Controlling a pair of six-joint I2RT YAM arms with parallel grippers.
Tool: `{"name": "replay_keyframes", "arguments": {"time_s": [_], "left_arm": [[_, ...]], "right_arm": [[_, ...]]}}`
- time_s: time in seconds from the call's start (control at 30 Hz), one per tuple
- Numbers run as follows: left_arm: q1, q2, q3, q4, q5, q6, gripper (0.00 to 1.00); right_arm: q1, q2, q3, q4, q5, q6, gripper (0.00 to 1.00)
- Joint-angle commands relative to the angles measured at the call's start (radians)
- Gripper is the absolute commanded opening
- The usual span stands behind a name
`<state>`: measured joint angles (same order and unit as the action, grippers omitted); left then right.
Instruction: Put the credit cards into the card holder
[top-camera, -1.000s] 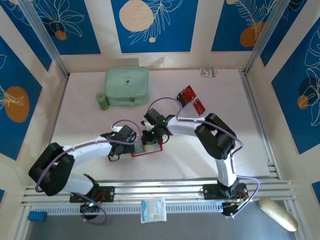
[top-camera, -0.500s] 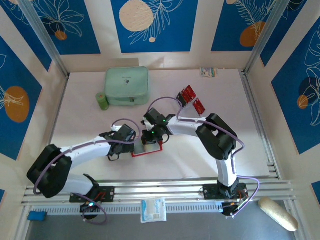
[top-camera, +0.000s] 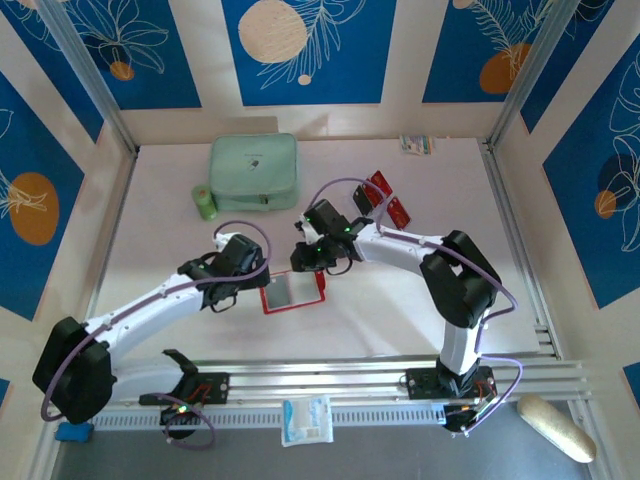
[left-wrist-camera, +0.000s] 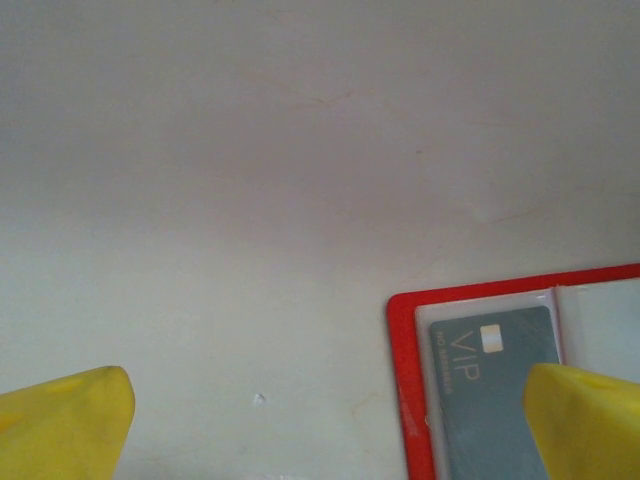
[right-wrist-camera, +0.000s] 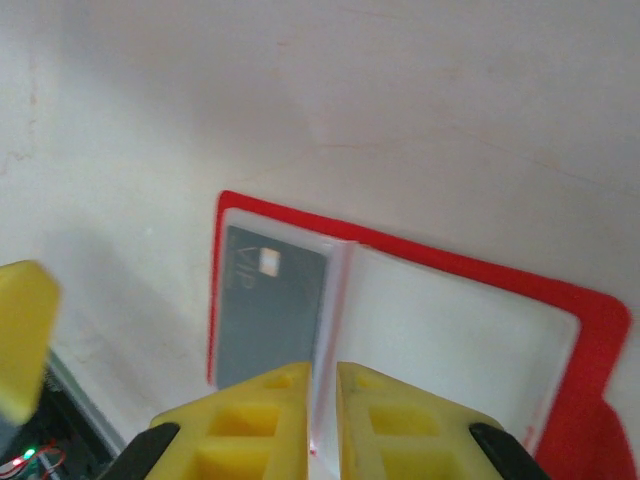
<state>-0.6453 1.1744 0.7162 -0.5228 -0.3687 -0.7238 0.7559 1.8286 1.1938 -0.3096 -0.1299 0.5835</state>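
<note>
On the pale surface (top-camera: 400, 300) the red card holder (top-camera: 293, 292) lies opened flat, sleeves up for loading, one grey VIP card (left-wrist-camera: 490, 390) in its left pocket. The left pincer (left-wrist-camera: 325, 420) hovers spread wide beside its corner; the right pincer (right-wrist-camera: 323, 385) hangs pressed nearly together over the fold, apparently gripping nothing, while three red credit cards (top-camera: 377, 187) and a dark one lie well away toward the far right, yet to go in.
</note>
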Motion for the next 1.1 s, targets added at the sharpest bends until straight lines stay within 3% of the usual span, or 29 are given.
{"name": "replay_keyframes", "arguments": {"time_s": [0.0, 0.4, 1.07], "left_arm": [[0.012, -0.018, 0.028, -0.017, 0.045, 0.022, 1.0], [0.007, 0.055, 0.046, 0.066, 0.176, 0.009, 1.0], [-0.059, 0.164, 0.041, 0.136, 0.186, -0.038, 1.0]], "right_arm": [[-0.017, -0.012, -0.038, -0.015, 0.0, -0.017, 0.15], [-0.036, 0.039, -0.069, 0.037, 0.007, -0.03, 0.15], [-0.046, 0.079, -0.056, 0.029, 0.006, -0.044, 0.13]]}}
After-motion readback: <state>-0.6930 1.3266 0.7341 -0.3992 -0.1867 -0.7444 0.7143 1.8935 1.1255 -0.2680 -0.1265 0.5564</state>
